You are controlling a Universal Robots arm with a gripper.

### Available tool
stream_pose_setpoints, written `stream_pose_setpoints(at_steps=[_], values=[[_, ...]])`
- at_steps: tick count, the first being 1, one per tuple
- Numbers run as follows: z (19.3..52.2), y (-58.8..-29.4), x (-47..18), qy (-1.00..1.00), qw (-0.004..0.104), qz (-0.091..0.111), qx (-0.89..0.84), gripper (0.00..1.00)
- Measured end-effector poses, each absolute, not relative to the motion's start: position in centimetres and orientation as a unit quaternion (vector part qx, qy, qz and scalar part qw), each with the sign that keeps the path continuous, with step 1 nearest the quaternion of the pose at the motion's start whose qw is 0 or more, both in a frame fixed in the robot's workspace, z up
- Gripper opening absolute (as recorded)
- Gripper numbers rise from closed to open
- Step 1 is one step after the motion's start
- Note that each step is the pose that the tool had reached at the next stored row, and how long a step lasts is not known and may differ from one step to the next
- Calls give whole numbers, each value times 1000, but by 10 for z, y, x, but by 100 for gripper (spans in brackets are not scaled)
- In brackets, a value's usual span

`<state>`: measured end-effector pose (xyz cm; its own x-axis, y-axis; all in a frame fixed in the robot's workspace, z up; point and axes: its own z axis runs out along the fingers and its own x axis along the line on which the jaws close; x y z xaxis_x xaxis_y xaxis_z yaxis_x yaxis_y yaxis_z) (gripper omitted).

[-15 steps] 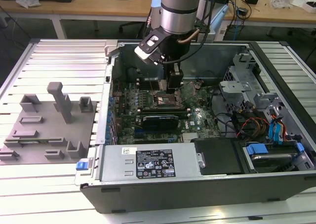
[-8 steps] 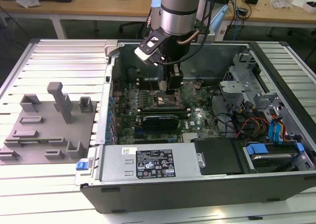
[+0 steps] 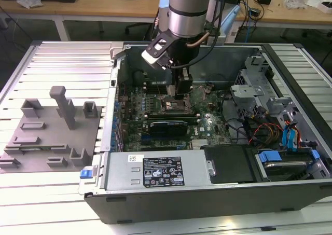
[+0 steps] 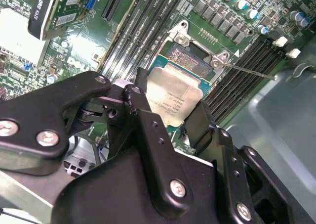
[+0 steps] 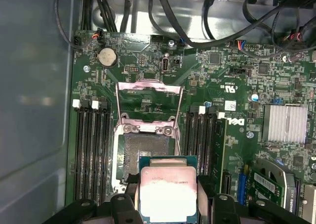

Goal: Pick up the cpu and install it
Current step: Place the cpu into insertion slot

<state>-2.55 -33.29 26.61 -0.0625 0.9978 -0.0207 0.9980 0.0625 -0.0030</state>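
I judge the picking part as done: the cpu (image 5: 168,194) is off the tabletop (image 3: 62,58) and sits between the two fingers of the hand (image 5: 168,200), which are closed on its opposite edges, silvery top facing up. The grey fixture (image 3: 52,136) on the tabletop, at the exterior view's left, is well apart from the hand.

The installing part is not yet done. In the first wrist view the socket (image 5: 148,152) on the motherboard (image 5: 232,75) is open and has no chip in it, and its metal frame (image 5: 148,88) is lifted up. The cpu hangs over the near edge of the socket, not seated in it. In the second wrist view the cpu (image 4: 175,93) covers a part of the socket (image 4: 190,56), and the thin lever (image 4: 247,70) stands out to the side. How near the chip is to the socket I cannot tell.

In the exterior view the arm (image 3: 189,12) comes straight down into the open computer case (image 3: 155,204), and the hand (image 3: 181,87) points downward above the middle of the board.
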Motion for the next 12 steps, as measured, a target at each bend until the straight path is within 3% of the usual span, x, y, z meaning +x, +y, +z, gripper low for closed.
stream_pose_setpoints(at_steps=[12], values=[[256, -331, -26, 737, 11, -7, 676, 55]])
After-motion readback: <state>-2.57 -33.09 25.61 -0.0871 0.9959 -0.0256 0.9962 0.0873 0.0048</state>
